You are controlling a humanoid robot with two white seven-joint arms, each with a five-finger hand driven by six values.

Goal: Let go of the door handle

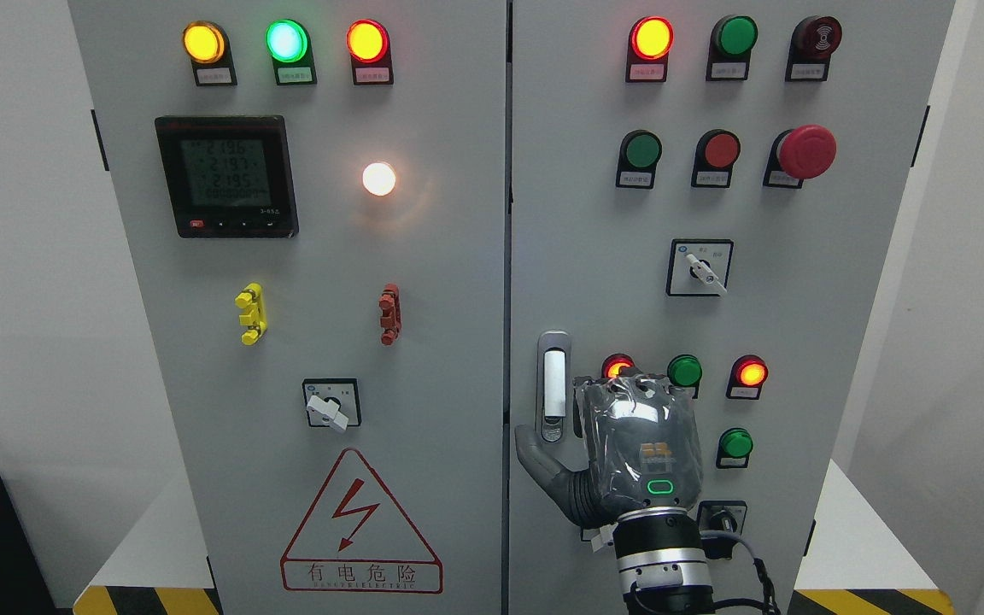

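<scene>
Door handle sits upright at right door's left edge, just beside the center seam. Right hand is next to it w/ thumb spread below, gripping nothing. Bare panel left of seam.

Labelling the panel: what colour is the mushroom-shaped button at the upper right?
The mushroom button is red, seen clearly in the head view.
</scene>
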